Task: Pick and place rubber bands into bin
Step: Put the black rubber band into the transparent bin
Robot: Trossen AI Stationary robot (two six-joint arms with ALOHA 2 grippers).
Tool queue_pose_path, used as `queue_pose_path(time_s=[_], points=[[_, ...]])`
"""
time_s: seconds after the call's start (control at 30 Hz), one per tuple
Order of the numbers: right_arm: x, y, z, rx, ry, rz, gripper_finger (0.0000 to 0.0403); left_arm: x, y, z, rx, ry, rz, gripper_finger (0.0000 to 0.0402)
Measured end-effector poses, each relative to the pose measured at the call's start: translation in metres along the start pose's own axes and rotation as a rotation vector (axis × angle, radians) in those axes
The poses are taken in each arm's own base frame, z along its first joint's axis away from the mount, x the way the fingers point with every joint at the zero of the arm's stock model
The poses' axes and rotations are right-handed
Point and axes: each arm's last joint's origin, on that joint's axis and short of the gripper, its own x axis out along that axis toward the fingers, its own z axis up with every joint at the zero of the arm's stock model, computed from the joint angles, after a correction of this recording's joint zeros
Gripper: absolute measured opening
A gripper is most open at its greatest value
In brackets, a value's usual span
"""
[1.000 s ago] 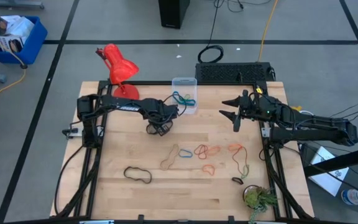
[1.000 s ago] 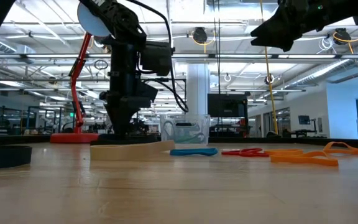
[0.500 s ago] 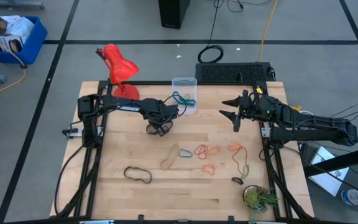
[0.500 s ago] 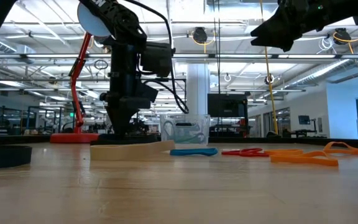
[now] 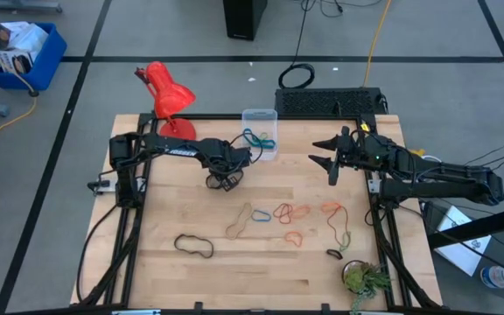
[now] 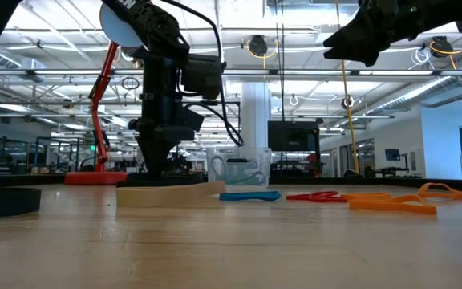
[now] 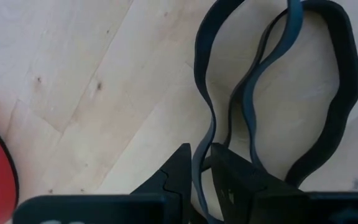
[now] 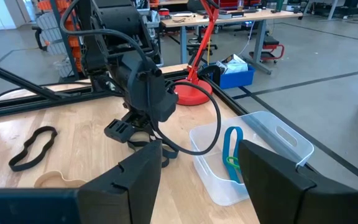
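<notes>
Left wrist view: left gripper (image 7: 202, 163) pinches thin dark rubber bands (image 7: 272, 74), floppy loops on pale wood-grain table (image 7: 73, 81). Clear rounded plastic bin (image 5: 260, 131) near table's far edge, bands inside. Right gripper (image 5: 329, 157) raised, fingers spread, empty.

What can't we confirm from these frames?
- Left tool: left wrist view shows it closed on a black rubber band; whether the band has left the table cannot be told, and the tool's body hides part of it in the high view.
- Bin: band count inside too small in the high view; the right wrist view has a gripper finger covering part of the bin.
</notes>
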Motion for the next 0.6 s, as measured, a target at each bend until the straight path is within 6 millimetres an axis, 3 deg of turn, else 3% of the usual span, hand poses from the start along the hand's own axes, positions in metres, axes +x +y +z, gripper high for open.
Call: queue_pose_path(time_s=[0.13,0.3,0.6], points=[[0.0000,0.0000,0.0000,0.000,0.000,0.000,0.0208,0.0018,0.0004,-0.0011,-0.002,0.004,0.002,0.0060],[0.0000,0.0000,0.0000,-0.001,0.000,0.000,0.0208,0.0024,0.0018,-0.0006,-0.008,0.004,0.002,0.0011],[0.0000,0.0000,0.0001,-0.001,0.000,0.000,0.0208,0.0007,0.0036,-0.0007,-0.021,0.009,-0.013,0.0005]])
